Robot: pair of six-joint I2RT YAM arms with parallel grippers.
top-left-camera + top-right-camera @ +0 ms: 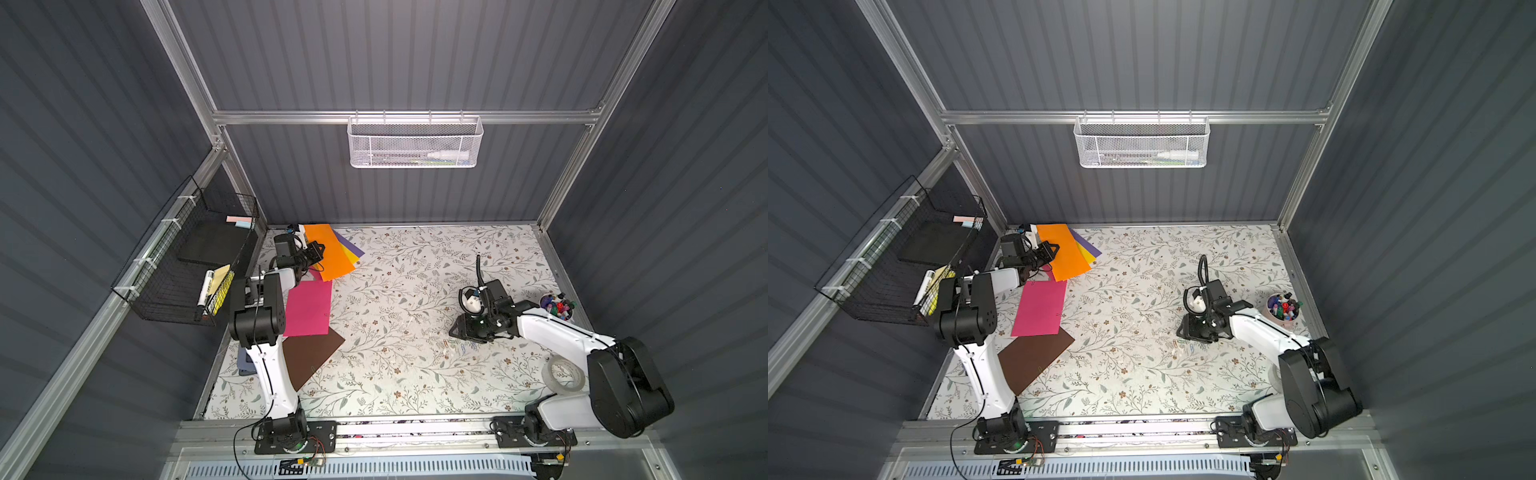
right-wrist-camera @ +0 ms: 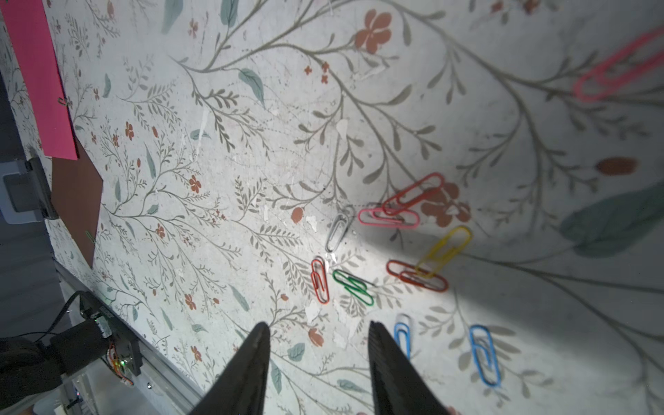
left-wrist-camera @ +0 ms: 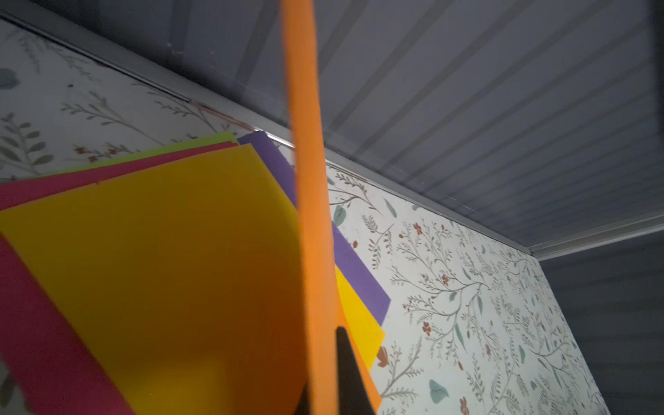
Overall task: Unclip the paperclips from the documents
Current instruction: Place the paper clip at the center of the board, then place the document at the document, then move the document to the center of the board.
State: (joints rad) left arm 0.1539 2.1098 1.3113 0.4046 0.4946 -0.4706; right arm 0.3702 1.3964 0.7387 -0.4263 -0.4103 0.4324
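The left gripper [image 1: 318, 250], clenched on the orange sheet [image 1: 332, 259], holds it apart from the right gripper [image 2: 318, 325], parted and empty over loose paperclips [image 2: 425, 273] on the table.

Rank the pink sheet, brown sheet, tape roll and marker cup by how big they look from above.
In a top view:
1. pink sheet.
2. brown sheet, though the pink sheet and left arm hide part of it, so they may match.
3. tape roll.
4. marker cup, slightly smaller.

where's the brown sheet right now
In both top views the brown sheet lies flat on the left side of the table, near the front. Its far corner is tucked under a magenta pink sheet, right beside the left arm.
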